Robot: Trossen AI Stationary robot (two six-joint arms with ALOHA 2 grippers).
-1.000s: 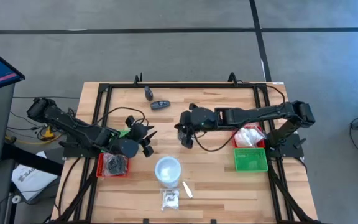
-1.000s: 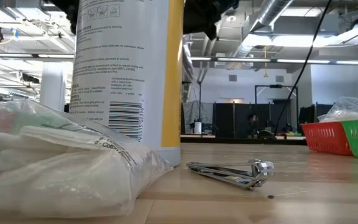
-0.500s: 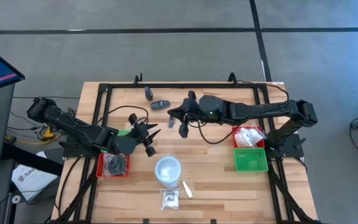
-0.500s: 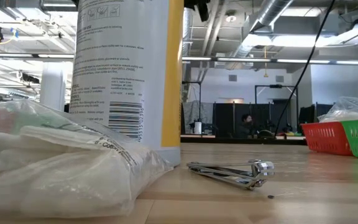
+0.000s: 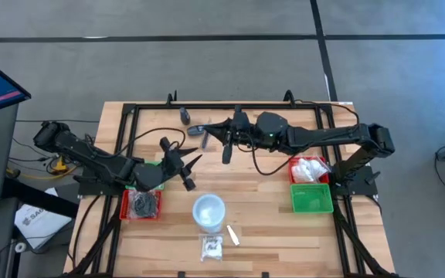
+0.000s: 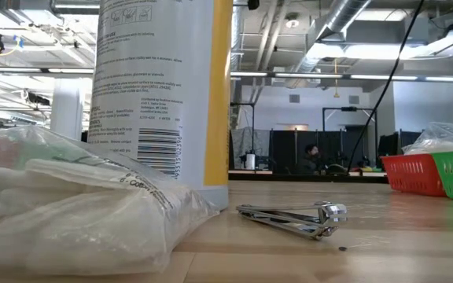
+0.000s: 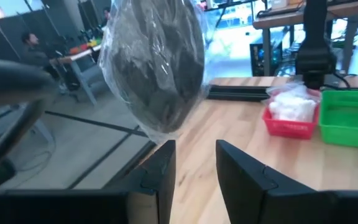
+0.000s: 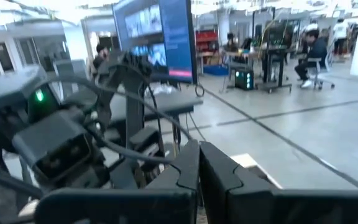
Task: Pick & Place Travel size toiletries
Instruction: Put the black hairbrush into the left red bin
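Note:
In the high view my left gripper (image 5: 182, 166) reaches over the table's left half, above the left green tray (image 5: 154, 164). In the left wrist view my right gripper has a black round disc in a clear wrapper (image 7: 154, 62). My right gripper (image 5: 226, 148) hovers shut on the wrapped disc near the far middle, beside a dark oblong piece (image 5: 205, 131); its fingers (image 8: 197, 163) meet. Another dark piece (image 5: 184, 116) lies farther off. A wrapped white piece (image 5: 212, 247) and a silvery stick (image 5: 232, 235) lie flat near the near edge, also seen low as a clear bag (image 6: 69, 212) and clippers (image 6: 289, 218). My left gripper is empty; a narrow gap shows between the fingers. The fingers point toward the table's right. The disc stands above and beyond them, lifted clear, with only the room behind it.
The white round cup (image 5: 208, 210) stands between the arms, a tall cylinder in the low view (image 6: 163, 94). The left red tray (image 5: 140, 205) holds black items. The right red tray (image 5: 309, 170) holds white pieces, beside the right green tray (image 5: 311, 198). Black frame rails (image 5: 230, 106) edge the table.
My right gripper has swung from the table's middle toward the far edge and somewhat left, ending beside the dark oblong piece, and has left the top of the low view. My left gripper has turned slightly, its fingers shifting toward the far right.

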